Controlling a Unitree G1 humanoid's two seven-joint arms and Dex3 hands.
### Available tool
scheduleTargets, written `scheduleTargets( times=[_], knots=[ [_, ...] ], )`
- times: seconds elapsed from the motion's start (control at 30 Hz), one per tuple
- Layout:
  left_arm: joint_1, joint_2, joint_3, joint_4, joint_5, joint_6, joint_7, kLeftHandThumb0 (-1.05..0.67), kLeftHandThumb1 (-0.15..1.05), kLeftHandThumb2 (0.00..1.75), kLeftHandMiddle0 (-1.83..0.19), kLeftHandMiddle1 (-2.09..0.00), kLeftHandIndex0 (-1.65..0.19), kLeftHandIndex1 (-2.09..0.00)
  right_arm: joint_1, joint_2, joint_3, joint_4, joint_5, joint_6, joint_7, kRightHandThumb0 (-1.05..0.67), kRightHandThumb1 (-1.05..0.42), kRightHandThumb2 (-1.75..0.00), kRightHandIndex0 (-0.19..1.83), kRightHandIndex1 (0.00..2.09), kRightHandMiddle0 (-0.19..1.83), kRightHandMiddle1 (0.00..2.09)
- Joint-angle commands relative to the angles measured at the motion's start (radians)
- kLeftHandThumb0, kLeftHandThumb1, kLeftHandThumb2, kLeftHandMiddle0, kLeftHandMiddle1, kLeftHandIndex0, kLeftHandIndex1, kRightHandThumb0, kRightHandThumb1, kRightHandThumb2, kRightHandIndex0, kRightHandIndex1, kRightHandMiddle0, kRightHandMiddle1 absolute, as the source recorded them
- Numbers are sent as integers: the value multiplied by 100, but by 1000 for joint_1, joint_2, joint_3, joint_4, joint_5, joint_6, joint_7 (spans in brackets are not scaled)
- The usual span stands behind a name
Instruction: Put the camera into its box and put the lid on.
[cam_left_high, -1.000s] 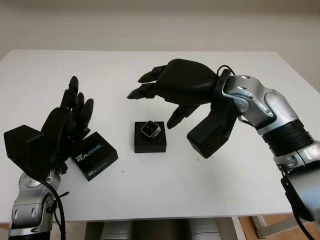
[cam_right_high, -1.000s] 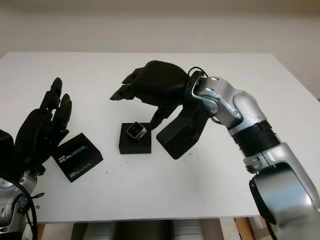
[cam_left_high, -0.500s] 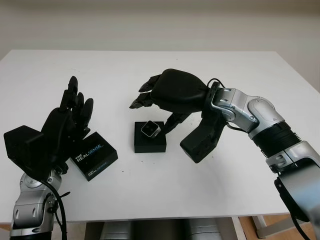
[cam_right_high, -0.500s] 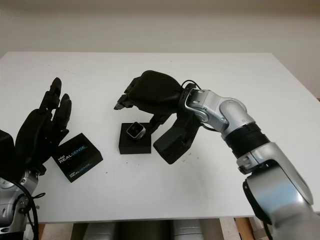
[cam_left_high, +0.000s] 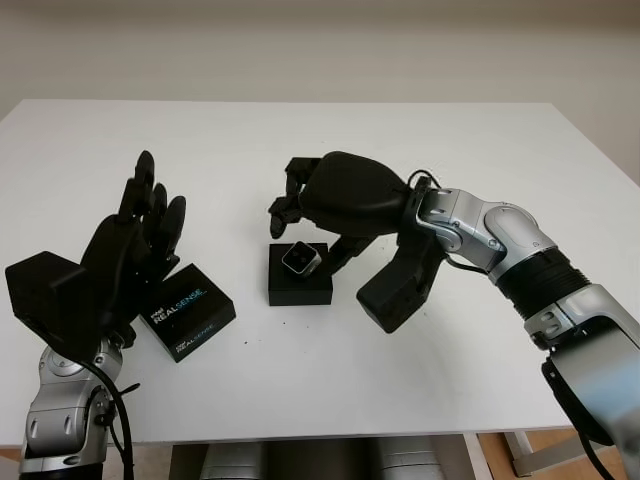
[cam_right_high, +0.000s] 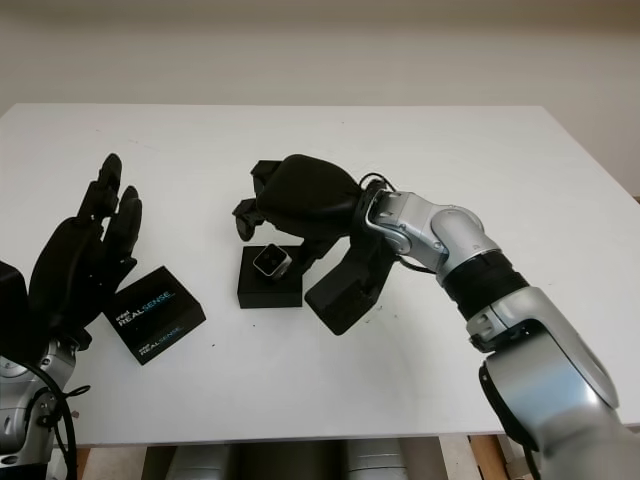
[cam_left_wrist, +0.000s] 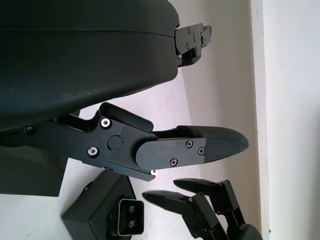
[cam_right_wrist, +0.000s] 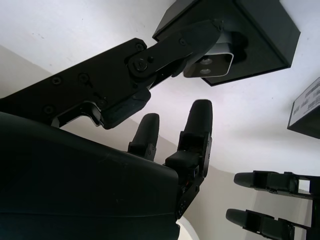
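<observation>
A small silver camera (cam_left_high: 300, 258) sits tilted in the open black box (cam_left_high: 300, 288) at the table's centre. My right hand (cam_left_high: 305, 235) hovers just above it, half closed. Its fingers (cam_left_high: 285, 200) hang past the box's far edge. Its thumb (cam_right_wrist: 170, 47) reaches along the camera (cam_right_wrist: 210, 61) on the right, and I cannot tell whether it touches. The black lid (cam_left_high: 187, 311), printed REALSENSE, lies flat on the table left of the box. My left hand (cam_left_high: 150, 215) is raised at the left, open, just above and behind the lid.
The white table (cam_left_high: 420, 140) has free room behind and to the right of the box. Its front edge runs close below the lid. My right forearm (cam_left_high: 490, 235) crosses the right half of the table.
My right hand has come down until it is low over the camera and box, its fingers bending downward. The left hand, lid and box have not moved.
</observation>
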Motion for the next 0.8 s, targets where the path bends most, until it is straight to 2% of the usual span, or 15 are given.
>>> scheduleTargets(
  times=[0.0, 0.13, 0.33, 0.43, 0.47, 0.57, 0.63, 0.77],
  knots=[
    [-8, -8, 5, 2, -9, -7, 2, -72, 105, 48, 19, 0, 19, 0, 7, 3, 9, 15, -2, -11, -26, -71, -83, -5, 15, 149, 38, 127],
    [-6, -8, 4, 2, -6, -11, 5, -71, 105, 48, 19, 0, 19, 0, 3, 5, 26, 32, -16, -11, -43, -70, -83, -5, 14, 154, 35, 140],
    [-2, -2, 4, 0, -3, -12, 2, -72, 105, 47, 19, 0, 19, 0, -6, 9, 53, 67, -43, -17, -94, -72, -82, -5, 9, 171, 34, 140],
    [-1, 0, 4, 1, 0, -12, 2, -72, 105, 48, 19, 0, 19, 0, -9, 10, 62, 80, -54, -15, -111, -73, -82, -5, 12, 147, 32, 130],
    [-1, 0, 3, 3, 2, -15, 2, -72, 105, 49, 19, 0, 19, 0, -10, 10, 66, 83, -61, -14, -123, -74, -82, -5, 17, 126, 32, 123],
    [-1, -2, 2, 1, 4, -13, 5, -72, 105, 48, 19, 0, 19, 0, -14, 10, 76, 90, -81, -10, -151, -74, -83, -6, 27, 92, 31, 107],
    [-1, -3, 3, 0, 1, -10, 5, -72, 105, 48, 19, 0, 19, 0, -16, 12, 73, 95, -77, -9, -151, -74, -83, -5, 29, 85, 30, 97],
    [-1, -3, 5, -3, -2, -2, 8, -73, 105, 46, 19, 0, 19, 0, -23, 10, 58, 89, -47, -13, -117, -73, -84, -6, 28, 82, 31, 79]
  ],
)
